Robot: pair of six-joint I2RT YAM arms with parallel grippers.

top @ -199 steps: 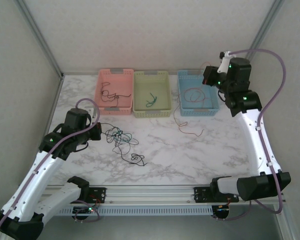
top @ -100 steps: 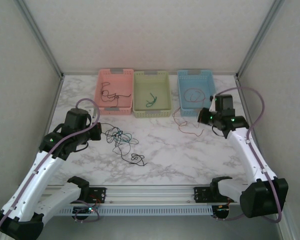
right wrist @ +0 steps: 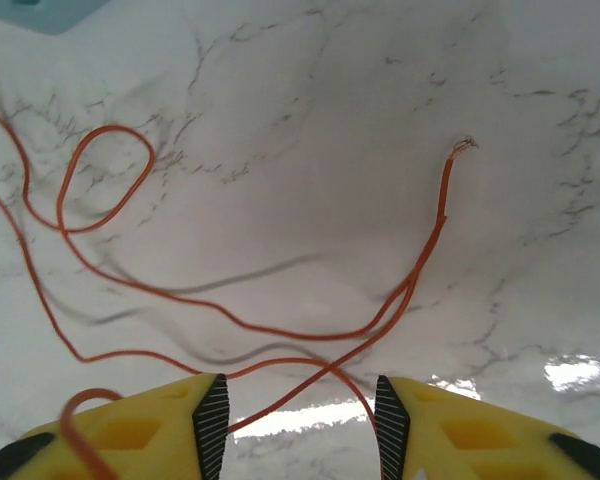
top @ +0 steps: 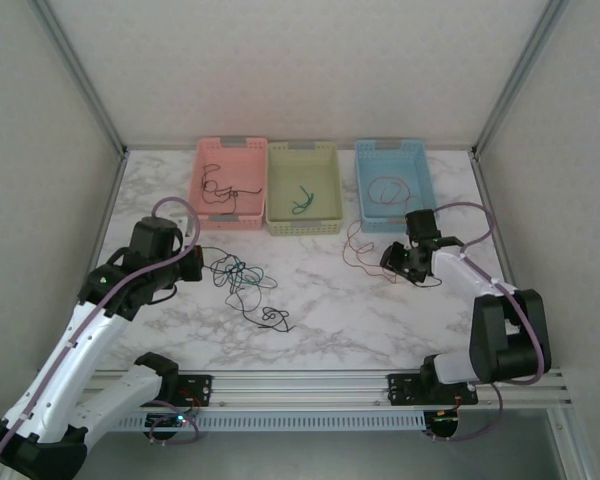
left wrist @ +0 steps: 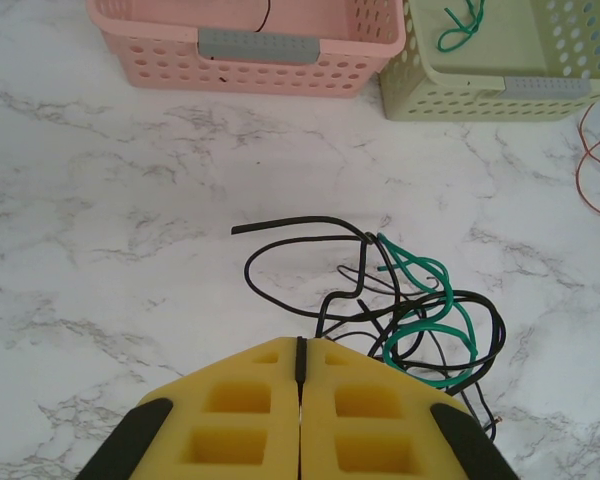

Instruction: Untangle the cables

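My right pincer [right wrist: 298, 412] stands apart astride the orange cable [right wrist: 280, 335], which lies loose just in front of the blue basket [top: 380, 224]. It looks light, limp and slippery, so I would pinch low where its strands cross. Well left of that basket, my left pincer [left wrist: 300, 362] is shut and empty above a black cable [left wrist: 310, 222].

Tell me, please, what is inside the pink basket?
Black cable lies looped on the floor of the pink basket. In the left wrist view its near wall covers most of the inside; one cable or several is unclear.
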